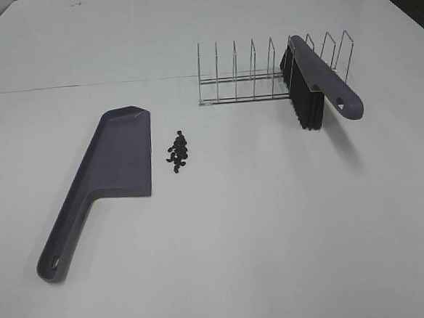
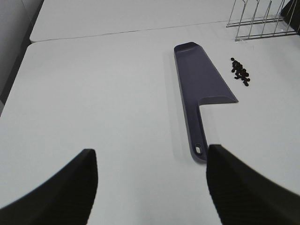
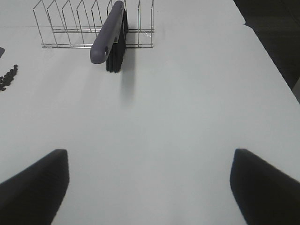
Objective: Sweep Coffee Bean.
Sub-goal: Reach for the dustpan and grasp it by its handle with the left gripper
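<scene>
Your left gripper [image 2: 149,157] and right gripper [image 3: 150,157] gape empty, so nothing's done: coffee beans [image 1: 178,152] lie unswept at three o'clock of the dustpan [image 1: 121,154], brush [image 1: 322,71] resting in the wire rack [image 1: 237,97] at their two o'clock.

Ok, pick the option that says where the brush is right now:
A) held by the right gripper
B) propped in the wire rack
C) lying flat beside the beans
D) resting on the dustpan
B: the brush stands in the wire rack with its bristles down and its handle sticking out, and nothing is gripping it.
</scene>
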Tool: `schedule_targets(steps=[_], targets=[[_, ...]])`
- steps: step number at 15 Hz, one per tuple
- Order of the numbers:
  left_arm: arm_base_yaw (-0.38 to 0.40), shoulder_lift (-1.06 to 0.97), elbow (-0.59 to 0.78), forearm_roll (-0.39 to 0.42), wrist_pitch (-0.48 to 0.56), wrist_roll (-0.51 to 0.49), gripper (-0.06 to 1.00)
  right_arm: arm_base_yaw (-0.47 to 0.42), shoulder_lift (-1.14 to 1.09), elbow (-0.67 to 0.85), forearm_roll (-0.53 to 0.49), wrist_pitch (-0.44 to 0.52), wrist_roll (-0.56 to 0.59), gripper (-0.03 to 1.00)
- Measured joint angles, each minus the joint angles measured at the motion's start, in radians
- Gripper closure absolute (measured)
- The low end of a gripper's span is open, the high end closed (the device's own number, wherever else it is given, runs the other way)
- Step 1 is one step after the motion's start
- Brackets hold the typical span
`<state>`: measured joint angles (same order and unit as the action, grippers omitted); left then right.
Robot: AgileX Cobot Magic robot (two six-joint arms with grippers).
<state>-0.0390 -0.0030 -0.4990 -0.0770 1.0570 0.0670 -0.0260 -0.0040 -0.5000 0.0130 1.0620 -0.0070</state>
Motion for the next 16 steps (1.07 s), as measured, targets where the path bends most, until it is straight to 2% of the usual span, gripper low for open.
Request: schedule_targets(steps=[16], targets=[[0.000, 0.000, 0.000, 0.000, 0.000, 0.000, 0.31, 0.000, 0.000, 0.000, 0.000, 0.000, 0.000, 0.14]])
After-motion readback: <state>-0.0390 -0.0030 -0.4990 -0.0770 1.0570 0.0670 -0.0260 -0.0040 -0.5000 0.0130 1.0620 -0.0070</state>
